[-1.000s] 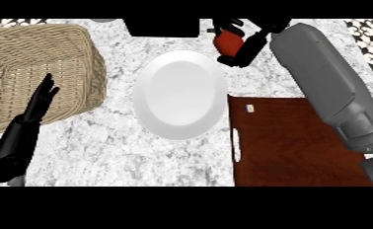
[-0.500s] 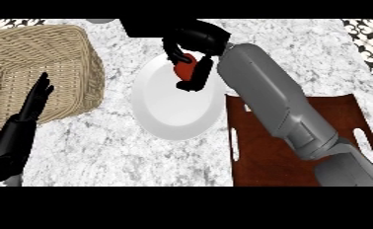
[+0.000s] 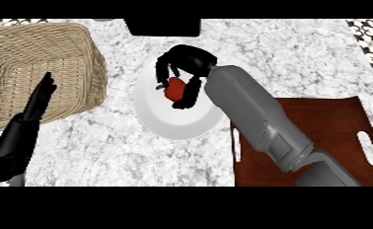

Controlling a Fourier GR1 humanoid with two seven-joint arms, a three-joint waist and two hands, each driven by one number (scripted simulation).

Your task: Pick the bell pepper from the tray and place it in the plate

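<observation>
Your right hand (image 3: 188, 65) has its fingers curled round the bell pepper (image 3: 175, 89) over the plate (image 3: 164, 119), toward twelve o'clock; only release remains. Your left hand (image 3: 33, 109) rests open at nine o'clock.

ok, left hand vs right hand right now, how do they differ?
The right hand is over the white plate, fingers curled round the red bell pepper; the left hand holds nothing. The right hand's fingers are bent; the left hand's are straight, pointing up. The left hand rests at the view's left edge, in front of the wicker basket. Both are black.
</observation>
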